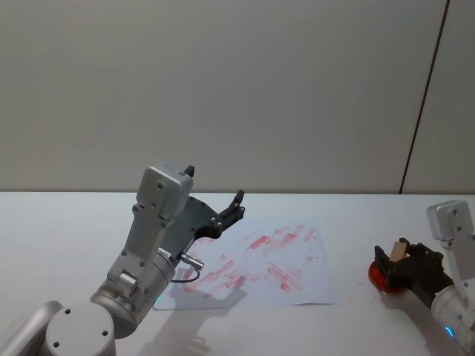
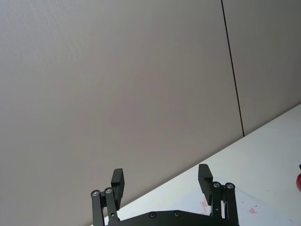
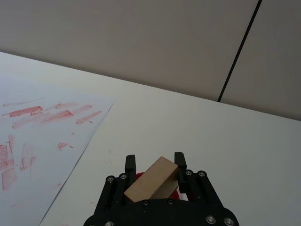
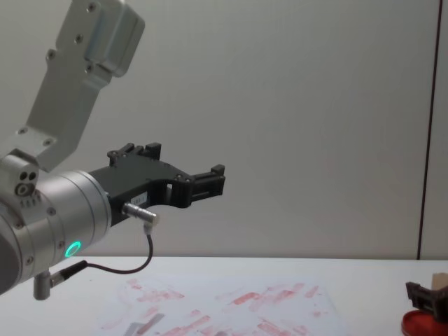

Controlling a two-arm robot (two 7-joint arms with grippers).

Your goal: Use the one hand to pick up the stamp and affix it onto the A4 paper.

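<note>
We're clamping the stamp (image 3: 151, 179) in our right gripper (image 3: 154, 165) above the ink pad (image 1: 380, 276), the A4 paper (image 1: 260, 263) lying off to our left, while our left gripper (image 2: 162, 180) is hanging wide open above the sheet.

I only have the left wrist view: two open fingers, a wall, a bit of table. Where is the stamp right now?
Observer: The stamp sits between the fingers of the right gripper, tilted, over the round red ink pad.
Operator: Is that on the paper?
Observer: No. The ink pad is on the bare table, to the right of the A4 paper, apart from its edge.
Operator: And my left gripper, is it in the way?
Observer: The left gripper hangs open in the air above the paper's left part, well off the sheet in the chest view.
</note>
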